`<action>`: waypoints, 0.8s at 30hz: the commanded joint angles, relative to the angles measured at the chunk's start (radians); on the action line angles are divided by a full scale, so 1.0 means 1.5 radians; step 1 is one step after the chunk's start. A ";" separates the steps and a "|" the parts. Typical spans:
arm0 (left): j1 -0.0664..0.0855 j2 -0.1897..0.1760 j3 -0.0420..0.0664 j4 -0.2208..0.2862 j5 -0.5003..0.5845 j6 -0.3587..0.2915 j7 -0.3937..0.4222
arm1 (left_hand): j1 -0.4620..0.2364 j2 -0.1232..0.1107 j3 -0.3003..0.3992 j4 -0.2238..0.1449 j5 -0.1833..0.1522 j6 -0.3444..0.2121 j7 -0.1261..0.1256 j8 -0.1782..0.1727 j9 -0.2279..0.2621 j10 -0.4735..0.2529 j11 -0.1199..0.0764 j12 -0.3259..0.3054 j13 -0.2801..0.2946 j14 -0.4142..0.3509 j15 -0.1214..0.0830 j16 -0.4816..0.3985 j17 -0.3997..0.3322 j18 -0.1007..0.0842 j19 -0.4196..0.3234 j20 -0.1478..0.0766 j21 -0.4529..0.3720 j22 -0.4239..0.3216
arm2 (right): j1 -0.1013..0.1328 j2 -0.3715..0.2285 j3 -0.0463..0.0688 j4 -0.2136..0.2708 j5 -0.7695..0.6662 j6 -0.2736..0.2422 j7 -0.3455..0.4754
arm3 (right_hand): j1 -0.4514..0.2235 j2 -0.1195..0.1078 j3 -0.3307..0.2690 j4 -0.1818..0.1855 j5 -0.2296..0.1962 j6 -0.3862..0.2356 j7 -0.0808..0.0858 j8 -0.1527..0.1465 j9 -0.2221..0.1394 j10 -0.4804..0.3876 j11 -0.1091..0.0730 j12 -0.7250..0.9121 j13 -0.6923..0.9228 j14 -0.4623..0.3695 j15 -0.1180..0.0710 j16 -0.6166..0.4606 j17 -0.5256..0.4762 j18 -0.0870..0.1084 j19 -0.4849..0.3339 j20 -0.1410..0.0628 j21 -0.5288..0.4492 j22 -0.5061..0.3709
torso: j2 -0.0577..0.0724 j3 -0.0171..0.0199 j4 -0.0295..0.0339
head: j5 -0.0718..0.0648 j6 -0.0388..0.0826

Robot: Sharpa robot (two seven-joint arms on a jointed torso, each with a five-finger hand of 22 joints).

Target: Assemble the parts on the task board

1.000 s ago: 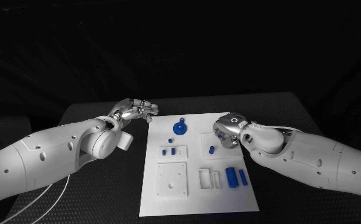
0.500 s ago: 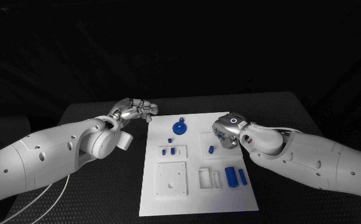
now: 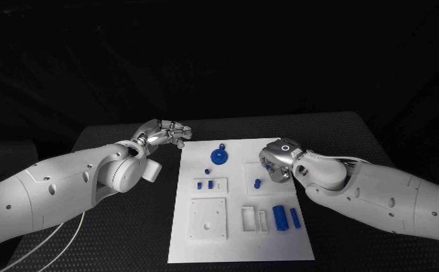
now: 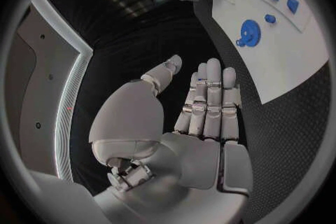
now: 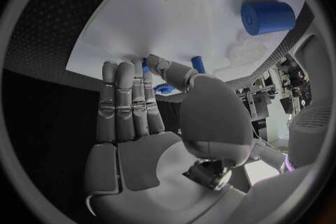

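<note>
With the right hand's fingers straight and together, pinch the small, light, rigid blue peg (image 3: 257, 182) (at its 7 o'clock) by its sides.

left arm (image 3: 55, 186): smooth white shell, fat rounded segments, small dark screw dots along the forearm, running in from about 8 o'clock
cable (image 3: 51, 250): thin pale loop under the left arm, near 7 o'clock
left hand (image 3: 165, 134): silver metal, segmented fingers with dark seams; the wrist view gives a big rounded white-grey thumb base (image 4: 129, 115)
right arm (image 3: 375, 196): white glossy casing, bulbous wrist, dark screw dots, out at 4 o'clock
right hand (image 3: 279, 158): silver, with a small round white-ringed mark on its back (image 3: 285, 147); ribbed silver fingers (image 5: 126, 103) and flat grey palm plates
</note>
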 commanded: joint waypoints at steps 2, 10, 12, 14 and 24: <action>0.001 0.002 0.001 -0.001 0.004 0.008 0.006 | -0.005 0.000 -0.002 -0.003 0.003 -0.004 0.001 0.004 0.000 -0.002 0.001 -0.001 -0.001 0.004 -0.001 -0.003 0.001 0.011 0.002 0.001 -0.004 -0.001 | 0.003 -0.004 0.008 0.011 0.000 0.013 0.012 | -0.004 -0.004 0.005 0.000 0.003 0.004 0.001 0.002 0.002 0.004 0.001 -0.002 0.002 0.003 -0.004 0.001 0.001 0.008 0.006 -0.002 0.004 0.001 | 0.000 -0.0004 -0.0004 | 0.000 0.001; 0.001 0.002 0.001 -0.004 0.004 0.008 0.005 | -0.005 0.000 -0.002 -0.003 0.003 -0.004 0.001 0.004 0.000 -0.003 0.001 -0.001 -0.001 0.004 -0.001 -0.004 0.001 0.011 0.002 0.002 -0.004 0.000 | 0.010 -0.015 0.021 0.028 0.012 0.013 0.012 | -0.005 -0.004 0.006 -0.001 0.003 0.005 0.000 0.002 0.002 0.005 0.000 -0.002 0.003 0.004 -0.004 0.001 0.003 0.008 0.006 -0.002 0.005 0.002 | 0.000 0.0002 -0.0004 | 0.000 0.001; 0.001 0.002 0.001 -0.005 0.004 0.007 0.005 | -0.006 0.000 -0.002 -0.003 0.003 -0.004 0.001 0.004 0.000 -0.003 0.001 -0.001 -0.001 0.004 -0.001 -0.004 0.001 0.011 0.002 0.002 -0.004 0.000 | 0.012 -0.019 0.023 0.035 0.021 0.015 0.013 | -0.005 -0.004 0.006 -0.001 0.003 0.006 0.000 0.002 0.002 0.005 0.000 -0.002 0.003 0.004 -0.004 0.001 0.003 0.008 0.006 -0.002 0.005 0.002 | 0.000 0.0002 -0.0002 | 0.000 0.001; 0.001 0.002 0.001 -0.005 0.004 0.008 0.005 | -0.006 0.000 -0.002 -0.003 0.003 -0.004 0.001 0.004 0.000 -0.003 0.001 -0.002 -0.001 0.004 -0.001 -0.004 0.001 0.011 0.002 0.002 -0.005 0.000 | 0.014 -0.023 0.025 0.041 0.028 0.016 0.014 | -0.005 -0.004 0.006 -0.001 0.003 0.006 0.000 0.002 0.002 0.006 0.000 -0.002 0.004 0.004 -0.004 0.001 0.003 0.008 0.007 -0.002 0.005 0.002 | 0.000 0.0003 -0.0002 | 0.000 0.001; 0.001 0.002 0.001 -0.008 0.004 0.005 0.004 | -0.005 0.000 -0.002 -0.003 0.003 -0.004 0.001 0.004 0.000 -0.003 0.001 -0.002 -0.001 0.004 0.000 -0.005 0.001 0.011 0.002 0.002 -0.005 0.000 | 0.016 -0.043 0.045 0.097 0.100 -0.008 0.032 | -0.007 -0.004 0.007 0.000 0.005 0.006 0.000 0.001 0.002 0.006 0.000 -0.004 0.005 0.004 -0.004 0.000 0.005 0.008 0.007 -0.002 0.005 0.002 | 0.000 -0.0002 -0.0010 | 0.005 -0.001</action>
